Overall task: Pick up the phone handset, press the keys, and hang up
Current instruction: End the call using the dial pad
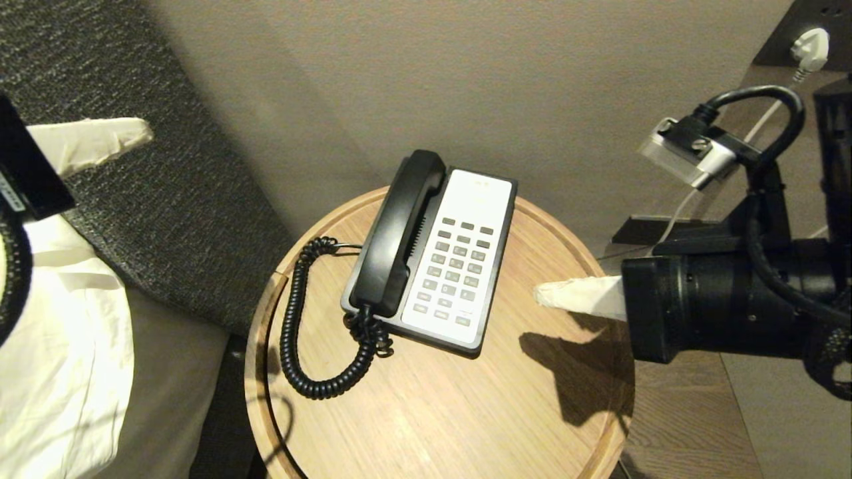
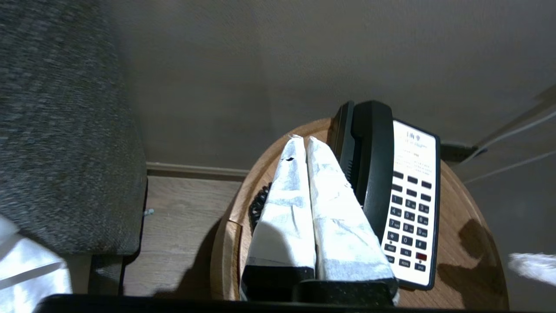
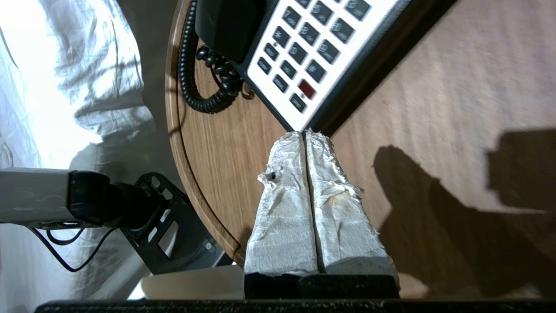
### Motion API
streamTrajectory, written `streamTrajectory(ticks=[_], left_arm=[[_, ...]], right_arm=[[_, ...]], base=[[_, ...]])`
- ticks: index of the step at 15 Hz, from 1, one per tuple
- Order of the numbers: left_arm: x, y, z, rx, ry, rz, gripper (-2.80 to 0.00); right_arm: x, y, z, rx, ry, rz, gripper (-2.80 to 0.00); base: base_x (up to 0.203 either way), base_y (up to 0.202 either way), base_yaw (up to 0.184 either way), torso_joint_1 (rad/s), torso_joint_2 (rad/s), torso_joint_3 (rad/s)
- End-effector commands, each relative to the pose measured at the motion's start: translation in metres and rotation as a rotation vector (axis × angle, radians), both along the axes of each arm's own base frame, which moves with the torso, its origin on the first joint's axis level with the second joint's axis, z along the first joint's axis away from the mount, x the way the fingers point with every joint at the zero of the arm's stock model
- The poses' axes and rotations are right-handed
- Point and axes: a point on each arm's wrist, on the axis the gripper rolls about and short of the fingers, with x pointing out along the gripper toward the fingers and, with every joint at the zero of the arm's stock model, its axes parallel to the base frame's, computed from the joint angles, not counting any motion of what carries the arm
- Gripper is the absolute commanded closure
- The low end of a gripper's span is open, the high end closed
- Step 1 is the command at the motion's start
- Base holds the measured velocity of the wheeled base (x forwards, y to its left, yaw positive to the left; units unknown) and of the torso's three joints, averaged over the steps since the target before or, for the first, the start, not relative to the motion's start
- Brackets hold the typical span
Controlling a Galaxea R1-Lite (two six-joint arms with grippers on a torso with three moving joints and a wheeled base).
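The phone handset (image 1: 398, 233) is seen seated in its cradle on the left side of the phone base (image 1: 459, 266), lying lengthwise, earpiece end toward the wall. The base, white-faced with dark keys (image 1: 456, 266), is placed on a round wooden worktop (image 1: 466, 412), angled slightly. A black coiled cord (image 1: 299, 332) is run from the near end of the handset, looped over the worktop to the left of the base.

The left pincer (image 2: 302, 140) is observed with its 2 white-wrapped fingers pressed together, nothing between them. In the head view it is held up at the far left (image 1: 100, 140), well apart from the phone, over a dark textured headboard (image 1: 166, 199). In its own wrist view the tips appear just beside the handset, but contact cannot be confirmed.

The right pincer (image 3: 305, 134) is likewise noted with both wrapped fingers together and empty. In the head view it is positioned at the right (image 1: 552, 293), above the worktop, pointing toward the near right edge of the base, near it. Its shadow is cast on the wood.

White bedding (image 1: 60, 372) is visible at the lower left.
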Motion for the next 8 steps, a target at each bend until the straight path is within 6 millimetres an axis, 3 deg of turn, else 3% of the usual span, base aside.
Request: streamTrajectory(ticks=[1, 8], left_arm=[[-0.008, 0.008, 0.004, -0.023, -0.027, 0.015, 0.00], [-0.011, 0.010, 0.005, -0.050, -0.025, 0.012, 0.00]], right_arm=[[0.012, 0.020, -0.013, -0.039, 0.034, 0.015, 0.00], [0.019, 0.038, -0.023, -0.064, 0.056, 0.037, 0.00]], base=[[0.000, 0.000, 0.000, 0.000, 0.00, 0.000], [0.000, 0.000, 0.000, 0.000, 0.00, 0.000]])
